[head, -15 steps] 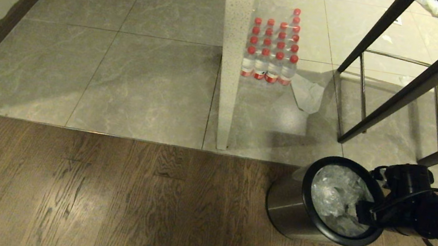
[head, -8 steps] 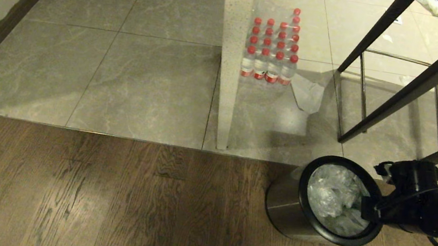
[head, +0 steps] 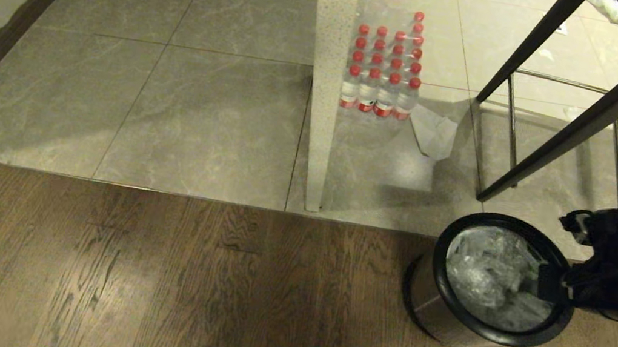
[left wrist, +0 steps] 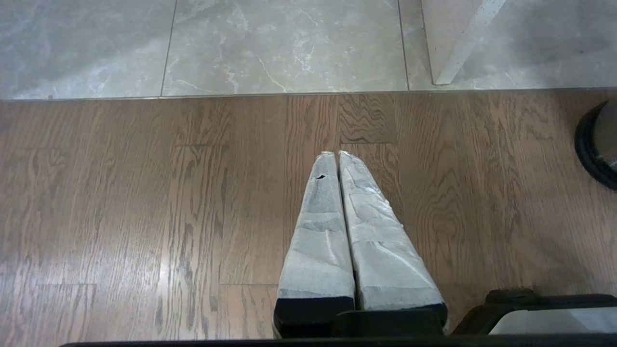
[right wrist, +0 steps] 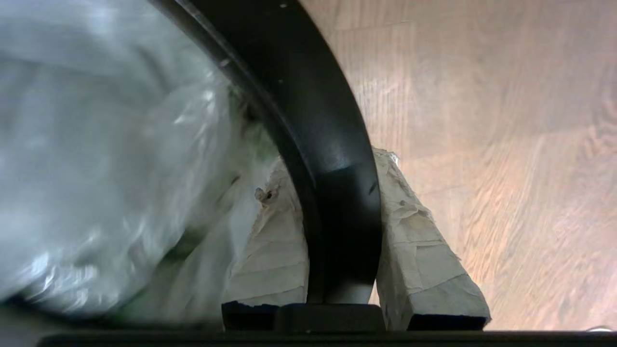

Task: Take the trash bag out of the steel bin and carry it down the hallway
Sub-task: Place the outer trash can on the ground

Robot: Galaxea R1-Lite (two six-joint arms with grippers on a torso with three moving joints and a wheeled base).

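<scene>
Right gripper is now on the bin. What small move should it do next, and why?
Probably open the right gripper and shift it inward onto the trash bag. In the right wrist view its fingers straddle the black rim of the steel bin, one inside and one outside, so they pinch the rim, and a pull would likely drag the bin rather than free the bag.

Bin: lower right of the head view, on the wood floor, just below the tile edge.
Bag: inside the bin.
Right gripper: at the bin's right rim, one finger inside, one outside.
Post: upper centre, on the tiles.
Bottles: just right of the post.
Stool legs: upper right, behind the bin.
</scene>
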